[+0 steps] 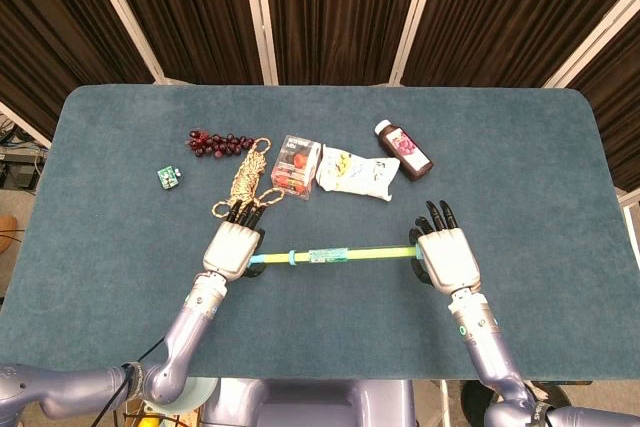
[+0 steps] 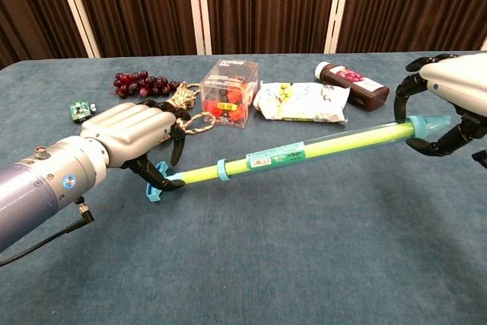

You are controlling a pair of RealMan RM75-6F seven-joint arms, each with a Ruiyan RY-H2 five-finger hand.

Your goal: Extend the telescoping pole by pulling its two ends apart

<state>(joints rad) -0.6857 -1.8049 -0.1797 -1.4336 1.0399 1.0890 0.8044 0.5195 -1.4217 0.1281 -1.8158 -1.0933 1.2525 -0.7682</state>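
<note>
Pole (image 2: 304, 151) lies mid-bench (image 1: 520, 147), right end raised. Left robot hand (image 2: 135, 129) grasps its left end; right robot hand (image 2: 455, 89) grasps its right end. Open bench near; rope (image 1: 250, 177) just beyond.

Even, soft overhead light, both views sharp. Faint shadows sit beneath the pole (image 2: 304, 151) on the blue table (image 1: 520, 147). Curtains stay dark; the near left hand (image 2: 137, 131) shows mild sheen.
</note>
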